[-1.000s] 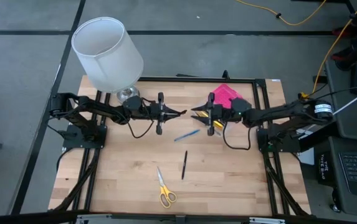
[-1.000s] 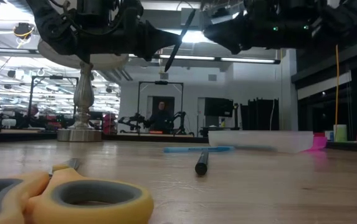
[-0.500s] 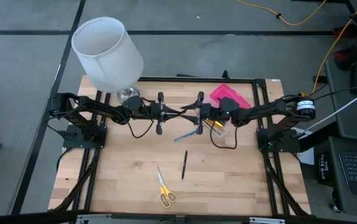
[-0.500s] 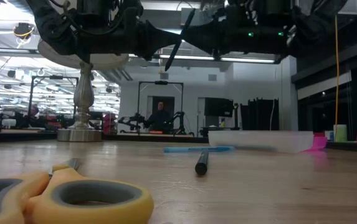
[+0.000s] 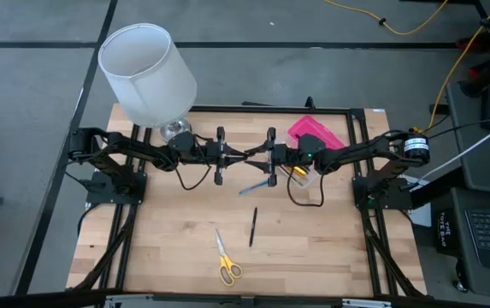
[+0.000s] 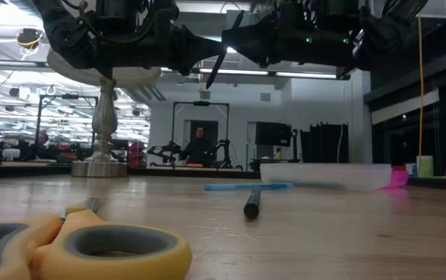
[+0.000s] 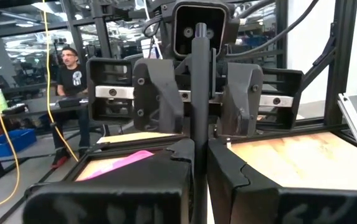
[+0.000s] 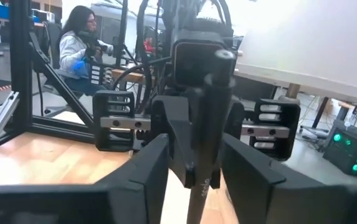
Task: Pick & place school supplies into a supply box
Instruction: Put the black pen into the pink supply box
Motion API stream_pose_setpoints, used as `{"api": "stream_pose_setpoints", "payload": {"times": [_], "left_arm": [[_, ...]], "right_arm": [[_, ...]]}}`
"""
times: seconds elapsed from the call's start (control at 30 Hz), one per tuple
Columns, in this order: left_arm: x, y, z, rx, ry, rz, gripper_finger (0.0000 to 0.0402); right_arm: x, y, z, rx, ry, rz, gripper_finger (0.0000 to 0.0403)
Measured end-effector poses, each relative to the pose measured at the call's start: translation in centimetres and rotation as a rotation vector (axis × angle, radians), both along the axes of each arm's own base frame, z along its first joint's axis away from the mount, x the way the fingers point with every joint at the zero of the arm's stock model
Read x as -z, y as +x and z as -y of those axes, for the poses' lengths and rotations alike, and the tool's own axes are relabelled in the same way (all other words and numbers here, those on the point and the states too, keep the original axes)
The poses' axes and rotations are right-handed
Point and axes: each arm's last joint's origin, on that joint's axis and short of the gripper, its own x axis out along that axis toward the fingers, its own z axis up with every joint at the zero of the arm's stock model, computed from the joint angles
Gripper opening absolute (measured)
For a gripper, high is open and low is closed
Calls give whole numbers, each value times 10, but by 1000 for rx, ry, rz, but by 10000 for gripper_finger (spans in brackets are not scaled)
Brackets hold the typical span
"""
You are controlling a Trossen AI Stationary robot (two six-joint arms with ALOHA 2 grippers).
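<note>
A thin black pen (image 6: 221,53) hangs high over the table's middle, with my left gripper (image 5: 243,155) shut on it. My right gripper (image 5: 260,156) faces it from the right, open. Its fingers (image 8: 142,169) stand on either side of the pen (image 8: 207,149) with a gap showing on each side. On the table lie a blue pen (image 5: 256,185), a second black pen (image 5: 252,227) and yellow-handled scissors (image 5: 226,259). The supply box's clear base (image 6: 324,176) rests under my right arm, and its pink lid (image 5: 316,133) lies behind it. My left gripper pinches the black pen about its middle (image 7: 198,132) between its two fingers. The fingers come level from the table's left and lie across the pen. The pen is clear of the table and tilted, its upper end leaning toward my right gripper.
A white lamp (image 5: 148,73) with a metal foot (image 6: 102,165) stands at the far left corner. A black frame (image 5: 360,171) runs around the table. People sit in the room beyond. Bare wood (image 5: 313,248) lies toward the near edge.
My right gripper has moved toward the table's left, up to my left gripper, until its open fingers stand around the held pen.
</note>
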Motion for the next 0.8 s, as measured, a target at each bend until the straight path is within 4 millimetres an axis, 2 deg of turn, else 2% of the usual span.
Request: {"api": "stream_pose_setpoints", "payload": {"times": [0.1, 0.23, 0.8], "left_arm": [[0, 0, 0, 2, 0, 0, 11], [0, 0, 0, 1, 0, 2, 15], [0, 1, 5, 34, -107, 2, 97]], "right_arm": [[-1, 0, -1, 0, -19, 8, 113], [-1, 0, -1, 5, -29, 15, 42], [-1, 0, -2, -5, -3, 14, 38]]}}
